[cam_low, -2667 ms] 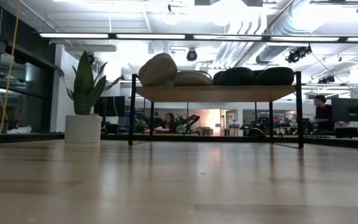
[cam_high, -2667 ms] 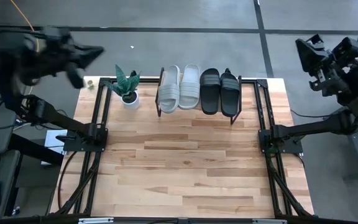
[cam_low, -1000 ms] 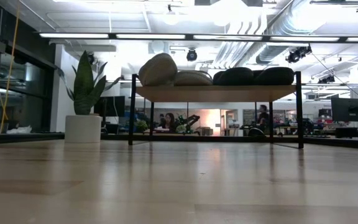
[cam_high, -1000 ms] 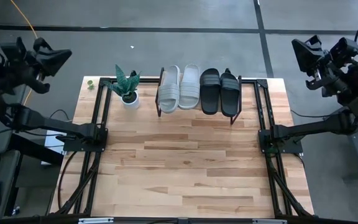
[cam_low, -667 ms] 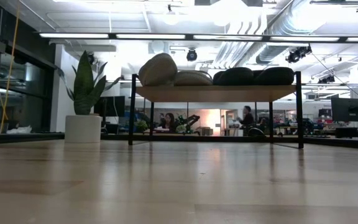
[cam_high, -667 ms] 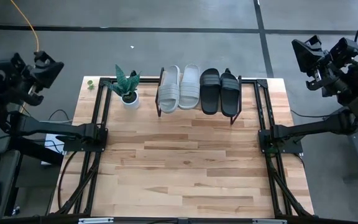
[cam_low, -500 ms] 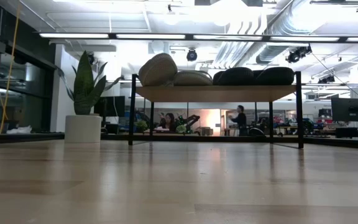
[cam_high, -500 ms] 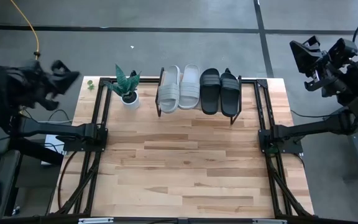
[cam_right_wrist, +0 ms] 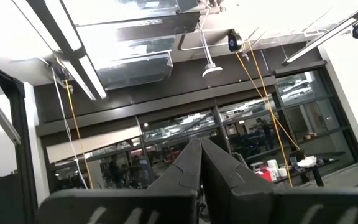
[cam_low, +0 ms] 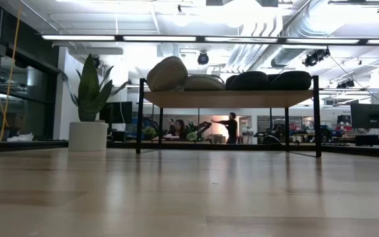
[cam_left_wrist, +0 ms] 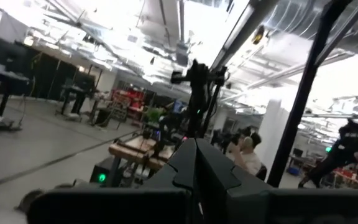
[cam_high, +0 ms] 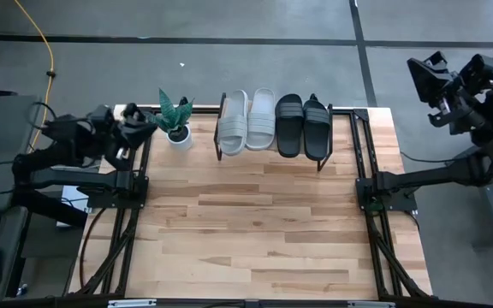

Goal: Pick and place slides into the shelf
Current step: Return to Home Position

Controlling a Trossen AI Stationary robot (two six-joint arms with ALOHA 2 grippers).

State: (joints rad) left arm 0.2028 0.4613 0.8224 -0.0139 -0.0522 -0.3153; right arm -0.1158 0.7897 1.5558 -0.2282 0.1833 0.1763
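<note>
Two pale grey-green slides (cam_high: 247, 120) and two black slides (cam_high: 303, 125) lie side by side on the shelf's (cam_high: 270, 152) plank top at the table's far edge. In the low view they show as rounded humps (cam_low: 229, 80) on the plank. My left gripper (cam_high: 133, 118) is shut at the table's far left corner, beside the plant. It holds nothing; its joined fingertips (cam_left_wrist: 196, 144) point out into the room. My right gripper (cam_high: 419, 75) hangs shut beyond the table's far right corner, fingertips (cam_right_wrist: 199, 144) together and tipped upward.
A small potted plant (cam_high: 176, 120) stands left of the shelf. Black arm frames (cam_high: 127, 184) run along both table sides (cam_high: 375, 192). The wooden tabletop (cam_high: 255, 231) stretches bare in front of the shelf. People move in the room far behind (cam_low: 230, 126).
My left arm has swung down and in from beyond the table's left edge toward the far left corner. Its gripper has tipped lower, now beside the plant, and has stayed shut. The slides and shelf have not moved.
</note>
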